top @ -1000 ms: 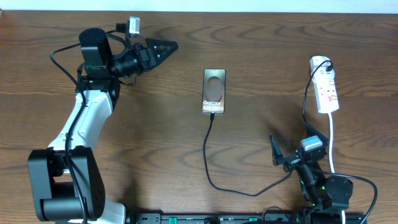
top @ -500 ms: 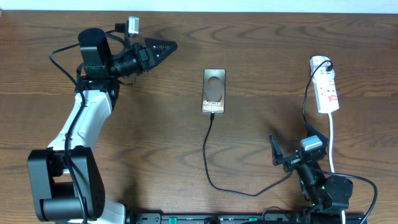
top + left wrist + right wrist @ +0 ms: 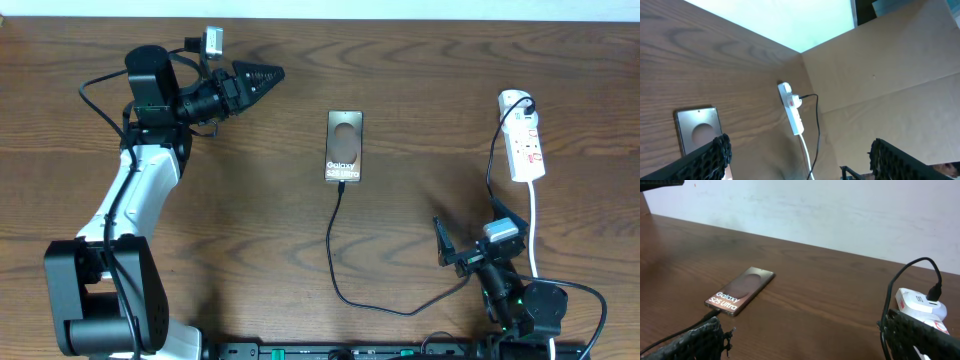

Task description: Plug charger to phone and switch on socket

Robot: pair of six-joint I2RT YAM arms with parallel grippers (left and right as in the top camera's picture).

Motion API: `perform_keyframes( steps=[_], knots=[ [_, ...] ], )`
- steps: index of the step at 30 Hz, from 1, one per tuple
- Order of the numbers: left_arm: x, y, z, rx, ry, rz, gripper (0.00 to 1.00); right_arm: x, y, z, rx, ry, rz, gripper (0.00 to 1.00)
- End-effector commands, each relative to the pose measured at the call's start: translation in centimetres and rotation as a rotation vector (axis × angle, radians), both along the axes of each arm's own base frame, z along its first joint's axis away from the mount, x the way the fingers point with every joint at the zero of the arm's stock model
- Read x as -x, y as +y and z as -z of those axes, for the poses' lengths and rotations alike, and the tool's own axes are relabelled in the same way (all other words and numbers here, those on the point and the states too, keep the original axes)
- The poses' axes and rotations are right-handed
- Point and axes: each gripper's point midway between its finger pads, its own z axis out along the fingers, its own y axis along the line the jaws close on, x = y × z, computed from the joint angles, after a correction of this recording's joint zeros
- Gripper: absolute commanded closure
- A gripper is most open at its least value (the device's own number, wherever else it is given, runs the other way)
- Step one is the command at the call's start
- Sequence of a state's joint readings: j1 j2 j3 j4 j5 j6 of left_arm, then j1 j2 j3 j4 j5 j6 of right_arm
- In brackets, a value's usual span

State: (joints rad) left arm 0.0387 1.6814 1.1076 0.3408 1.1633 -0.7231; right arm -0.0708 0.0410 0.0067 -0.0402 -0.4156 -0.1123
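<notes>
The bronze-grey phone (image 3: 344, 146) lies flat at the table's middle, lettering up. The thin black charger cable (image 3: 331, 250) runs from its near edge and loops toward my right arm; its plug tip (image 3: 711, 314) sits against the phone (image 3: 740, 292). The white socket strip (image 3: 525, 140) lies at the far right with a black plug in its far end. My left gripper (image 3: 270, 74) hovers open at the far left, well apart from the phone (image 3: 697, 135) and socket (image 3: 791, 107). My right gripper (image 3: 476, 238) stands open near the front right, holding nothing.
The strip's white cord (image 3: 534, 230) runs down past my right arm. A second black cable (image 3: 491, 165) drops from the strip's plug. A cardboard panel (image 3: 880, 75) stands beyond the table's right side. A black rail (image 3: 350, 352) lines the front edge.
</notes>
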Motion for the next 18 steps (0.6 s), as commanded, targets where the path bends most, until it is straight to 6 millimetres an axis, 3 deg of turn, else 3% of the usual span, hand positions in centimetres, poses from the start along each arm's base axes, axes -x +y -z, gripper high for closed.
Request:
perform_keyframes(
  steps=[1,5,7,13,18],
  knots=[
    [-0.2,0.2,-1.7,-0.093,-0.187,-0.02,0.1,0.1,0.2,0.2,-0.011,0.012,-0.011,0.01],
    [2.1,-2.1,-4.0,-0.321,-0.621,0.082,0.1,0.1,0.2,0.2,-0.011,0.012,-0.011,0.01],
    [3.3,-2.8,-4.3,-0.45,-0.729,0.091,0.1,0.1,0.2,0.2,-0.011,0.012,-0.011,0.01],
    [6.0,-1.0,-4.6,-0.814,-0.608,-0.133,0.1,0.1,0.2,0.2,-0.011,0.012,-0.011,0.01],
    [9.1,1.4,-5.3,-0.906,-0.583,-0.285,0.1,0.1,0.2,0.2,-0.011,0.012,-0.011,0.01]
  ],
)
